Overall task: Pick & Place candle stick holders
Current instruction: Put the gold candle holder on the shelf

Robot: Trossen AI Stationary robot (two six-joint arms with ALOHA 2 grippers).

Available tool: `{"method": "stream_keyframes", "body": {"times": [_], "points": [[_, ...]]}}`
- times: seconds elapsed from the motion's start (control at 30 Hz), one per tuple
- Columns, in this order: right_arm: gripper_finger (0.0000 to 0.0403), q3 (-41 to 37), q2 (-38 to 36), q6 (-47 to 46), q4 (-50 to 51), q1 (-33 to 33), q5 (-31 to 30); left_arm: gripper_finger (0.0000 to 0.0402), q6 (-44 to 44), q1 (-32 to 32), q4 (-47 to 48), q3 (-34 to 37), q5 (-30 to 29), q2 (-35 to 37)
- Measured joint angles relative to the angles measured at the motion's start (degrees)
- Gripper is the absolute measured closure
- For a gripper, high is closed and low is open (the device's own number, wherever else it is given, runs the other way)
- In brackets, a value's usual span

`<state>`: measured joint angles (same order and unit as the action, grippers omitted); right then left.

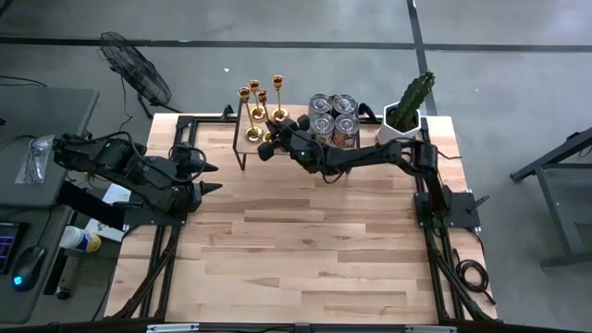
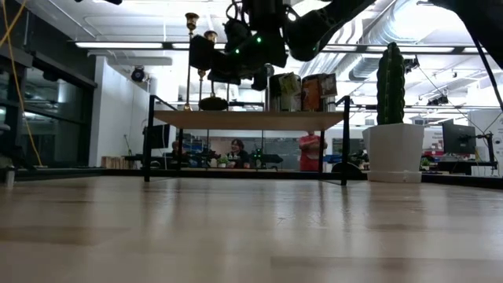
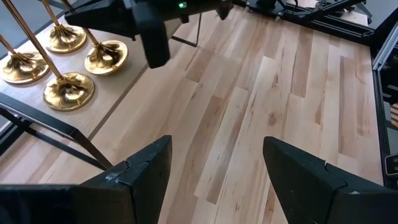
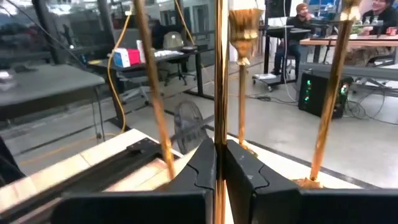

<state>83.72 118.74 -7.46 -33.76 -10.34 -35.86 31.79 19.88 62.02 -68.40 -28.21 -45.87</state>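
The right end effector [image 4: 219, 163] is clamped shut on the thin gold stem of one of the candle stick holders [image 4: 219, 68], which runs straight up between its two dark fingers [image 4: 196, 165]. In the high view this end effector [image 1: 277, 141] sits in the upper middle of the frame, reaching over a small raised shelf [image 1: 248, 146] at the far edge of the bench [image 1: 305, 240]. The held holder's base and cup are cut off in the right wrist view, so its full shape cannot be made out there.

The other candle stick holders [image 1: 252, 111] stand on the shelf, close together; from above the arm covers part of the group. In the left wrist view four round flared gold bases [image 3: 68, 90] show in the upper left, their stems cut by the frame edge. In the low view the dark arm blocks most of the shelf top, and only two thin stems with cups [image 2: 192, 47] rise clear at upper centre.

Just right of the holders on the shelf stand four silver-topped tin cans [image 1: 333, 116]. A cactus in a white pot [image 1: 407, 111] stands further right.

The left end effector [image 1: 208, 178] waits at middle left of the high view, fingers apart and holding nothing.
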Motion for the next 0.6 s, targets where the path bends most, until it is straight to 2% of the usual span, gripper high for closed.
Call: {"method": "stream_keyframes", "body": {"times": [0.23, 0.6], "points": [[0.0398, 0.0, 0.2, 0.1, 0.5, -1.1, 4.6, 0.0156, 0.0, 0.0, 0.0, 0.0, 0.1, 0.0], [0.0398, 0.1, 0.1, 0.2, 3.2, -2.1, 6.2, 0.0156, -0.2, 0.0, 0.1, 0.0, 0.2, 0.0]]}}
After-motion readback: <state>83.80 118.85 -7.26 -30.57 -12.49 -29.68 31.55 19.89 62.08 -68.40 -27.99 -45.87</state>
